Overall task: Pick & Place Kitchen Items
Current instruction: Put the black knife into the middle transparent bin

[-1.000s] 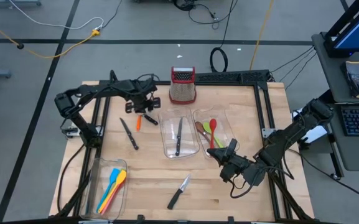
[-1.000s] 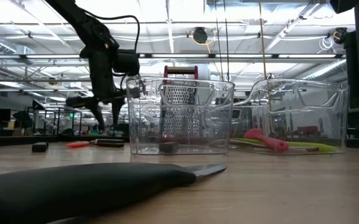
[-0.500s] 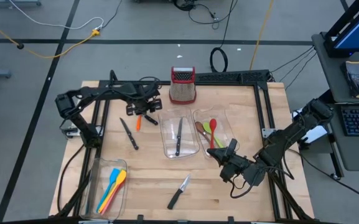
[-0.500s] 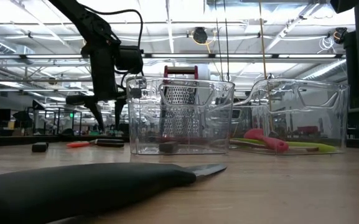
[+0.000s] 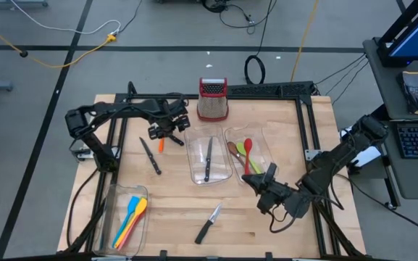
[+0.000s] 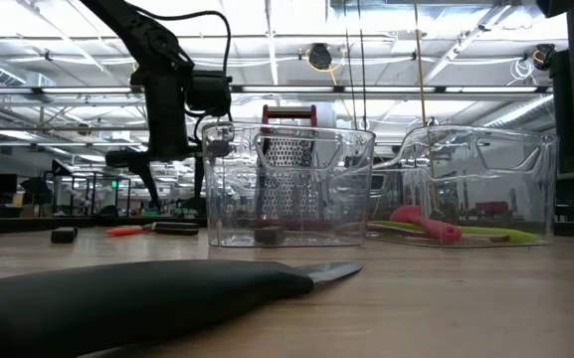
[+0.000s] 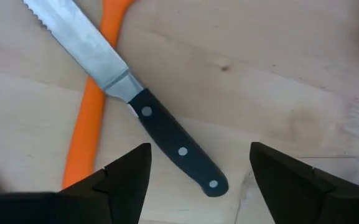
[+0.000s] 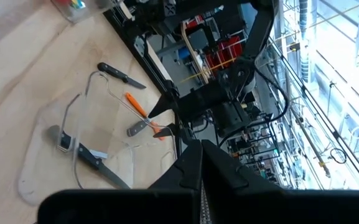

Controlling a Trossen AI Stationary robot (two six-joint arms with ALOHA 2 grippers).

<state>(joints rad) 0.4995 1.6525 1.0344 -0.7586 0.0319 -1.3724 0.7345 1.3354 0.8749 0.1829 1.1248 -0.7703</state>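
Note:
My left gripper (image 5: pixel 166 131) (image 7: pixel 199 179) hangs open, pointing down, above a black-handled serrated knife (image 7: pixel 167 134) at the table's far left. Its fingers stand on either side of the handle without touching it. The knife's blade lies across an orange utensil (image 7: pixel 92 118) (image 5: pixel 161 143). A second knife (image 5: pixel 151 156) lies nearer on the bare wood, and a third (image 5: pixel 209 223) lies near the front edge. My right gripper (image 5: pixel 256 180) (image 8: pixel 201 182) is shut and held level above the table's near right, with nothing in it.
A clear tray (image 5: pixel 194 174) in the middle holds a knife. The clear tray (image 5: pixel 261 136) to its right holds red and green utensils. A third tray (image 5: pixel 110 217) at the near left holds blue, orange and yellow ones. A red-topped metal grater (image 5: pixel 212 99) stands at the far edge.
My left gripper has shifted a little toward the middle tray, rolled about its pointing line, and opened wider above the serrated knife. The knife and the orange utensil have stayed where they were.

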